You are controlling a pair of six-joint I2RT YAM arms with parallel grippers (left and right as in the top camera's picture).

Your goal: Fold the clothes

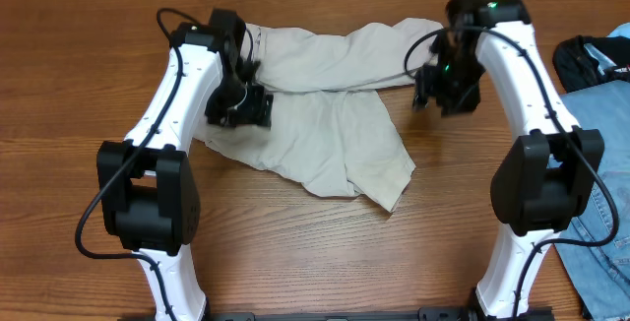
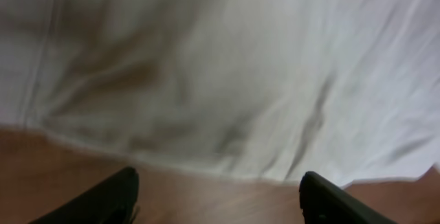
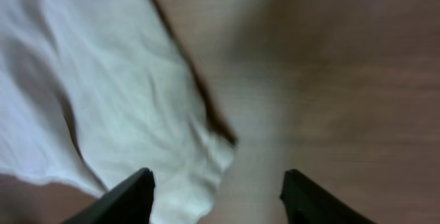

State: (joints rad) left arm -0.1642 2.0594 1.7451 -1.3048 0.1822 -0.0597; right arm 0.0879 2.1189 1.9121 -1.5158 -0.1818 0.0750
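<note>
The pale cream shorts (image 1: pixel 330 114) lie wrinkled and partly folded over on the wooden table, spread from back left to the middle. My left gripper (image 1: pixel 246 107) is open and empty, low over the shorts' left part; the left wrist view shows the cloth's hem (image 2: pixel 227 100) just beyond the open fingers (image 2: pixel 216 193). My right gripper (image 1: pixel 445 95) is open and empty beside the shorts' right end; the right wrist view shows a cloth corner (image 3: pixel 137 114) by the left finger, with the gap between the fingers (image 3: pixel 216 193) over cloth edge and wood.
A blue denim garment (image 1: pixel 605 163) lies at the table's right edge, with a dark item (image 1: pixel 586 57) behind it. Bare wood (image 1: pixel 325 252) lies in front of the shorts.
</note>
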